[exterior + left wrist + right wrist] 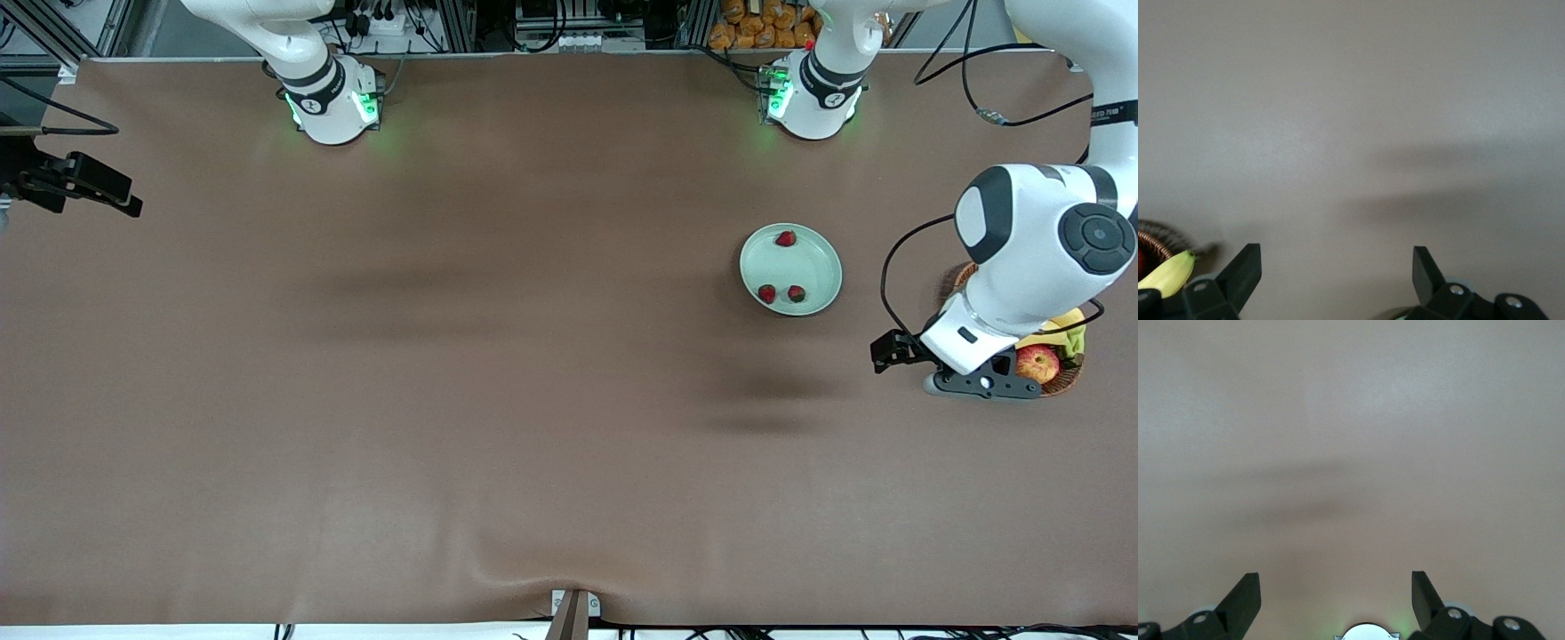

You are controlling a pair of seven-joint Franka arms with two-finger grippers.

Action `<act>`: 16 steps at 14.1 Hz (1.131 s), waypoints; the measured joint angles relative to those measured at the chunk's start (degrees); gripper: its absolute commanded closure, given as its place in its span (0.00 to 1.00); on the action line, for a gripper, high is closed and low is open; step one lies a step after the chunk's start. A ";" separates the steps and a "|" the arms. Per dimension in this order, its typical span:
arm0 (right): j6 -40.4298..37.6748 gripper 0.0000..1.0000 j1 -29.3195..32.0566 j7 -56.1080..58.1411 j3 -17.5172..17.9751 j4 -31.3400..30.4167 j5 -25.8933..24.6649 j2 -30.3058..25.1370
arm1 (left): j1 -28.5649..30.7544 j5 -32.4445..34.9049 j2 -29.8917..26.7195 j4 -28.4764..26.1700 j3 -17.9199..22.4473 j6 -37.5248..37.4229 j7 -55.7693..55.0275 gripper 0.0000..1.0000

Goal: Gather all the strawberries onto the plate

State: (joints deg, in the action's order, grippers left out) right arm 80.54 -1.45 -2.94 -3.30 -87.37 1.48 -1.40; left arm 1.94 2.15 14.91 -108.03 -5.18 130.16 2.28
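— Strawberries: where, and why there?

— All three strawberries (783,275) on the plate (818,252), toward the left arm's end of the table, closer to the robots' edge than to the camera's edge. One near the rim facing the bases, two side by side near the rim facing the camera. Lying apart, not heaped; probably set down one at a time. Task looks finished.

— Left gripper?

— Left gripper (1337,270) fingers spread wide, holding nothing. Hanging over bare table beside the wicker basket (1065,380), close to the edge at the left arm's end. Raised clear of the plate, likely so nothing gets knocked. Banana (1166,275) and apple (1037,363) in the basket, not part of the job.

— Right gripper?

— Right gripper (1336,590) likewise spread apart and empty, above bare table by its own base at the robots' edge. Waiting, well apart from the plate.
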 measured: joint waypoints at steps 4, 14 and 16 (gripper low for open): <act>-0.23 0.00 0.00 -0.03 -0.02 0.00 0.00 0.00 | -0.06 0.00 0.08 1.96 -0.41 -2.43 0.00 0.00; -0.29 0.00 0.00 -0.06 -0.04 0.00 0.00 0.00 | 0.08 0.00 0.14 3.00 -1.24 -3.58 0.06 0.00; -0.29 0.00 0.00 -0.06 -0.04 0.00 0.00 0.00 | 0.10 0.00 0.15 3.09 -1.12 -3.59 0.29 0.00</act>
State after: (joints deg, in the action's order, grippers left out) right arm 80.25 -1.45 -3.00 -3.33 -87.37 1.48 -1.39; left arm 2.04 2.15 15.06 -104.95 -6.30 126.57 2.57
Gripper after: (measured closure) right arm 0.000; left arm 0.000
